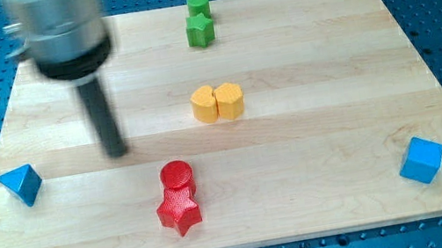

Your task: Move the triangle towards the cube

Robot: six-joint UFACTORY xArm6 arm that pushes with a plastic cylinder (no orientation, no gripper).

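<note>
A blue triangle (21, 185) lies at the board's left edge. A blue cube (422, 160) sits near the bottom right corner. My tip (117, 152) rests on the board to the right of the triangle and slightly above it, about a hand's width away, touching no block. The rod looks blurred.
A red cylinder (177, 175) touches a red star (178, 209) at the bottom middle. Two yellow blocks (218, 103) sit side by side at the centre. A green cylinder (199, 5) and a green star (200, 30) stand at the top. The wooden board (326, 54) lies on a blue perforated table.
</note>
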